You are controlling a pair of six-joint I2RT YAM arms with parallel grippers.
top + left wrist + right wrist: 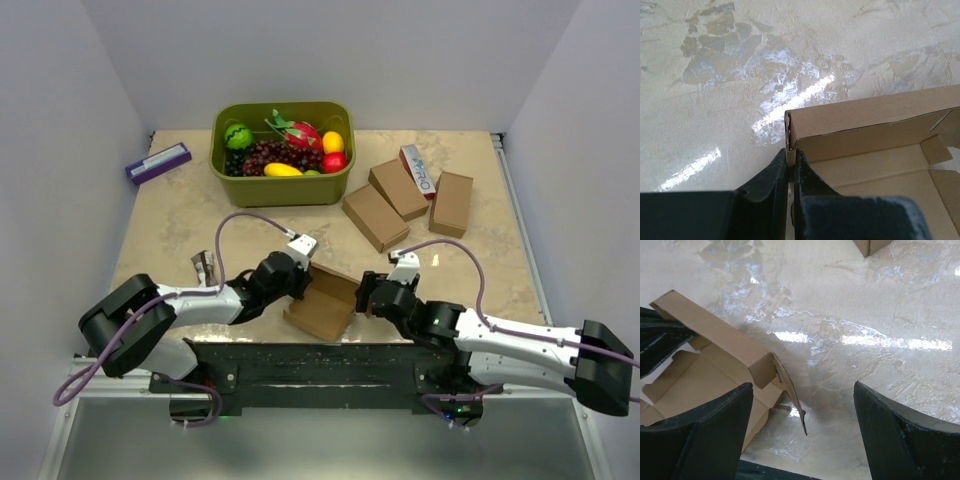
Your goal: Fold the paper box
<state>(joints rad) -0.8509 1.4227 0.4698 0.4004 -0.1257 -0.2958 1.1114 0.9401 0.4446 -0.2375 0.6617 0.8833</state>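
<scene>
Thin creased brown paper box (865, 120) — L fingers (765, 187) pinch its wall.

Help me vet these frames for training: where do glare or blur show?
Left wrist: white glare streaks on the table, left tool soft up close, paper box sharp. Right wrist: a glare band across the table, right tool slightly blurred. Top external: even light, no strong glare, faint shadows.

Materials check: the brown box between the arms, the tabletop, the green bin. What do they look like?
By look: the paper box is thin brown cardboard, matte and unprinted; raw cut edges and creases show. The tabletop is glossy marble-patterned stone or laminate, cannot tell which; light streaks reflect off it. The green bin is probably moulded plastic, smooth with uniform colour.
</scene>
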